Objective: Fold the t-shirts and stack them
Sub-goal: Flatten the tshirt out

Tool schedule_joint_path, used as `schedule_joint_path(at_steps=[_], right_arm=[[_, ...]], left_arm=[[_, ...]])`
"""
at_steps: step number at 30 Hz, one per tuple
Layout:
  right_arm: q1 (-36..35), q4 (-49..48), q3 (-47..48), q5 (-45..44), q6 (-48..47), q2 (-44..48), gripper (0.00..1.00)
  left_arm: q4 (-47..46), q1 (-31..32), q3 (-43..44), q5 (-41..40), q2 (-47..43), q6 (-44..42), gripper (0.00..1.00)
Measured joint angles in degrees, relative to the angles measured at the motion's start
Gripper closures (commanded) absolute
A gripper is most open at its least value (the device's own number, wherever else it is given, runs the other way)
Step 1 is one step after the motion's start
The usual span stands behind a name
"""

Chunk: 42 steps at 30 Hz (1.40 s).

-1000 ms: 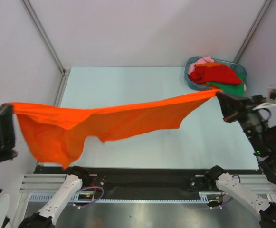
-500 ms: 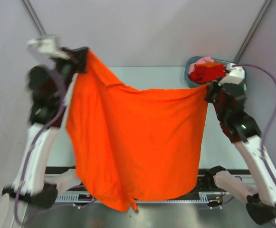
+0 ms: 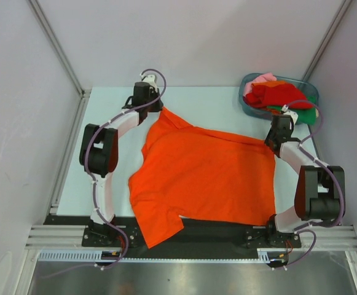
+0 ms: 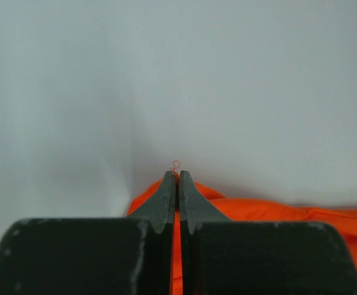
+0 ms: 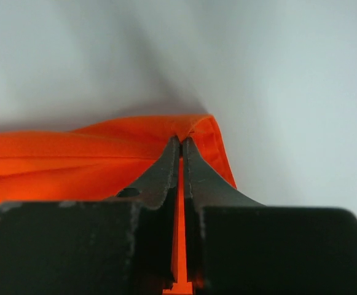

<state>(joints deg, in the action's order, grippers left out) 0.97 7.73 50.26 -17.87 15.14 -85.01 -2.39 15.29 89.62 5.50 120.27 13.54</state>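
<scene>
The bright orange t-shirt (image 3: pixel 206 175) lies spread on the table, its near edge hanging over the front rail. My left gripper (image 3: pixel 158 109) is shut on its far left corner, low above the table; the pinched cloth shows in the left wrist view (image 4: pixel 177 178). My right gripper (image 3: pixel 270 140) is shut on its far right corner; the right wrist view shows the cloth (image 5: pixel 181 140) clamped between the fingers. More t-shirts (image 3: pixel 278 95), red, pink, orange and green, are piled in the tub.
A bluish translucent tub (image 3: pixel 246 106) stands at the back right corner of the table. White walls enclose the table on the left, back and right. The black front rail (image 3: pixel 227 228) runs along the near edge.
Both arms swung the orange shirt from held high in the air forward and down onto the table. It now lies spread flat, with both grippers low at its far corners.
</scene>
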Motion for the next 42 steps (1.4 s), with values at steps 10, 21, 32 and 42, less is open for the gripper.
schedule_joint_path(at_steps=[10, 21, 32, 42], right_arm=[[3.26, -6.8, 1.22, 4.0, -0.66, -4.66, 1.0], [4.22, -7.15, 1.95, 4.94, -0.31, -4.66, 1.0], [4.33, -7.65, 1.95, 5.01, 0.2, -4.66, 1.0], [4.42, -7.98, 4.94, 1.77, -1.51, -8.68, 0.85]], left_arm=[[-5.9, 0.66, 4.83, 2.32, 0.35, 4.22, 1.0], [-9.68, 0.9, -3.89, -0.76, -13.4, 4.42, 1.0], [-9.07, 0.94, 8.5, 1.33, -4.31, 2.23, 1.0], [1.16, 0.9, 19.32, -5.81, 4.2, 0.15, 0.69]])
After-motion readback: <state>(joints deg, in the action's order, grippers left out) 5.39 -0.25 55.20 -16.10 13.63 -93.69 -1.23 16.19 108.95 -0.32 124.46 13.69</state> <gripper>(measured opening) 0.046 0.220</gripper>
